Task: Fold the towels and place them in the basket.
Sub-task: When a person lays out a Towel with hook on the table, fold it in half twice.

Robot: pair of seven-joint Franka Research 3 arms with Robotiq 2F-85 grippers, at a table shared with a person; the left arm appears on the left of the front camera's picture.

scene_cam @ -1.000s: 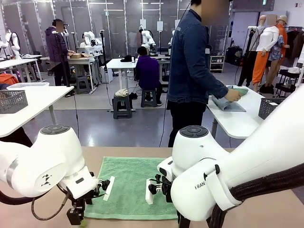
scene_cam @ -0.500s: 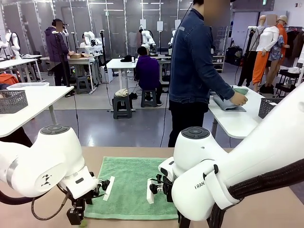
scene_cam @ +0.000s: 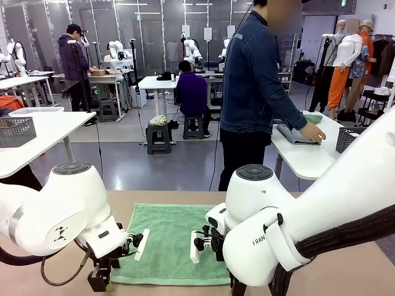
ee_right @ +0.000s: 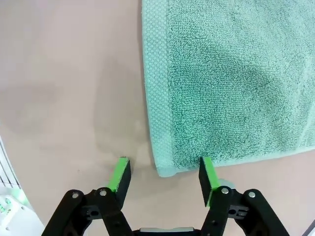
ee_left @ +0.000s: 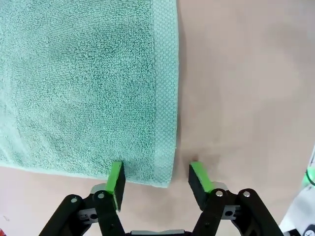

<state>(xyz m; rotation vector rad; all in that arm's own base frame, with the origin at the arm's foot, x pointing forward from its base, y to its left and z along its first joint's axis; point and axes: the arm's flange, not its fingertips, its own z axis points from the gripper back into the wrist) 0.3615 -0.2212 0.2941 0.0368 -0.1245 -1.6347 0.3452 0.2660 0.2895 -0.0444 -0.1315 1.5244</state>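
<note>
The mint green terry hand towel (scene_cam: 170, 237) lies spread flat on the tan tabletop (ee_left: 246, 73), on the robot's side of it, with its two near corners under the arms.

In the left wrist view the woven hem runs straight down to a square corner. The left gripper (ee_left: 157, 177) has its jaws apart and straddles that corner. One green pad (ee_left: 116, 178) stands over the pile just inside the hem, and the other (ee_left: 197, 176) stands over bare table just beside the towel's long edge.

The right gripper (ee_right: 165, 174) mirrors this, with its jaws also apart. One pad (ee_right: 120, 172) is over bare table, the other pad (ee_right: 206, 174) is at the towel's short edge, and the corner lies flat between them. Neither pair is clamped on the cloth.

Bare tabletop runs along the outer side of each hem. In the front view a narrow bare strip separates the towel's far edge from the table's far edge.

Beyond it a person in a dark denim jacket (scene_cam: 253, 74) is turned towards a white side table (scene_cam: 308, 160). One hand (scene_cam: 315, 132) rests on a folded pale blue-grey towel (scene_cam: 293, 132). A dark grey wire-mesh basket (scene_cam: 347, 140) sits near it on that side table.
</note>
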